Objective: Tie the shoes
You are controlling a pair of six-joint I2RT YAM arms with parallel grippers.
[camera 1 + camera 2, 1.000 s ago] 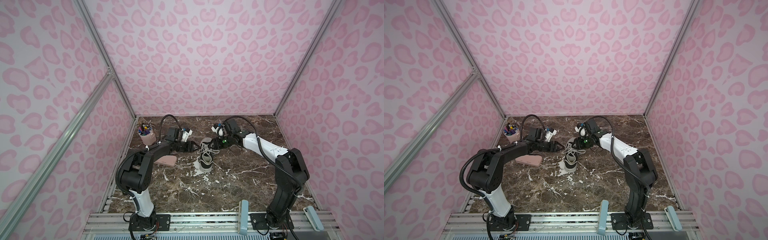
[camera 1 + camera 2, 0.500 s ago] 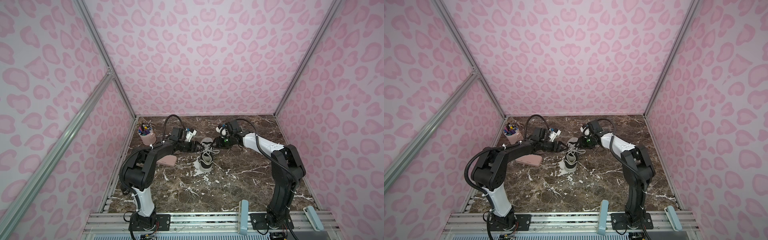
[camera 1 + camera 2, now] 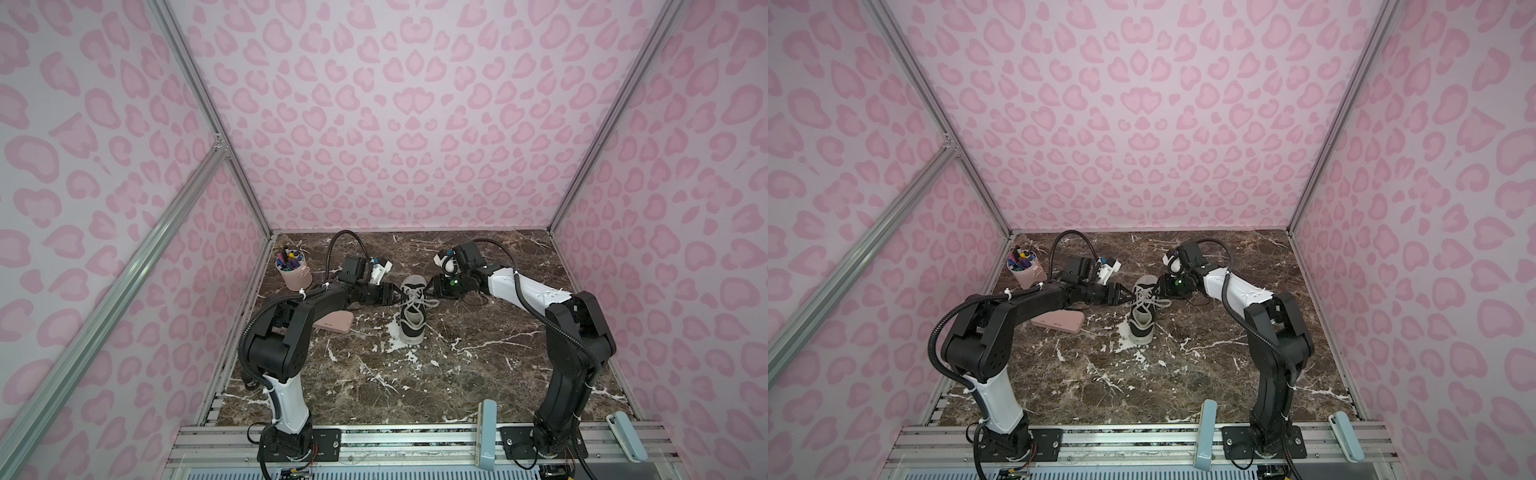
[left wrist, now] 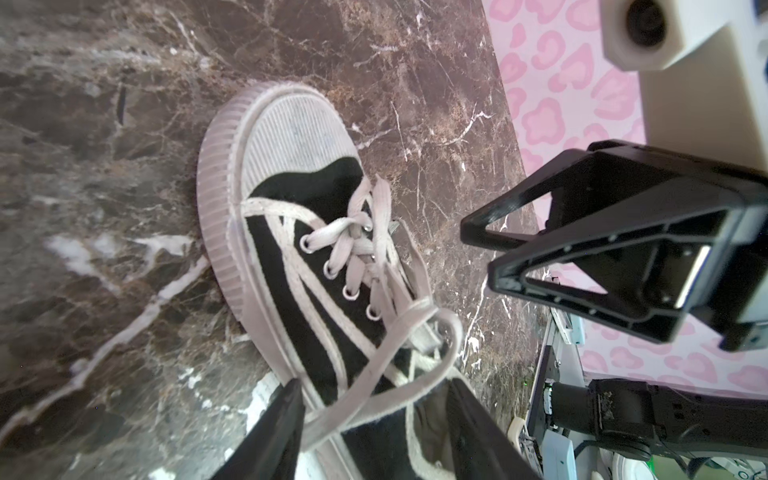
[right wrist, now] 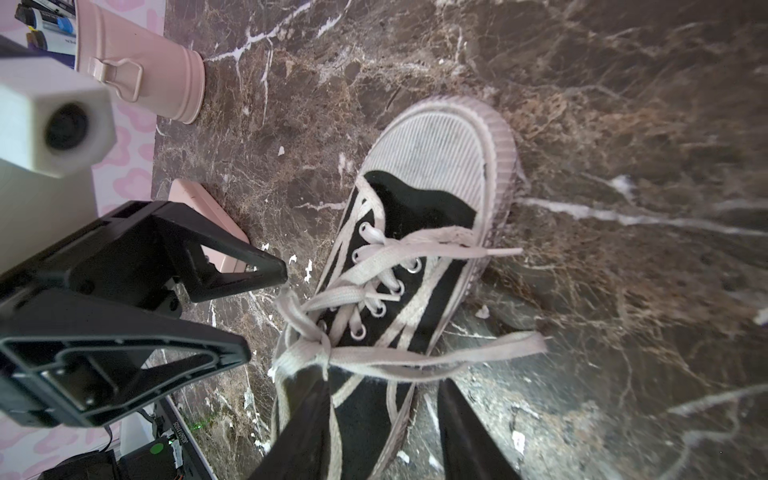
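The shoe (image 3: 412, 309) (image 3: 1142, 312), black canvas with a white toe cap, stands mid-table, toe toward the back. Its white laces (image 5: 374, 357) are crossed in a loose knot (image 5: 322, 345), with loose ends lying over the right side. My left gripper (image 3: 397, 293) (image 4: 374, 399) is open at the shoe's left, and a lace loop (image 4: 399, 332) runs between its jaws. My right gripper (image 3: 432, 286) (image 5: 384, 395) is open on the other side, astride the shoe's side wall and a lace strand. Each wrist view shows the opposite gripper open: the right gripper (image 4: 478, 253) and the left gripper (image 5: 266, 311).
A pink cup of pens (image 3: 295, 276) (image 3: 1027, 274) stands at the back left. A flat pink case (image 3: 334, 322) (image 3: 1059, 322) lies left of the shoe, under my left arm. Two teal holders (image 3: 486, 432) (image 3: 623, 436) sit on the front rail. Pink patterned walls close in three sides.
Both grippers stay beside the shoe's laces. The arms' elbows have shifted slightly, and the shoe has not moved.
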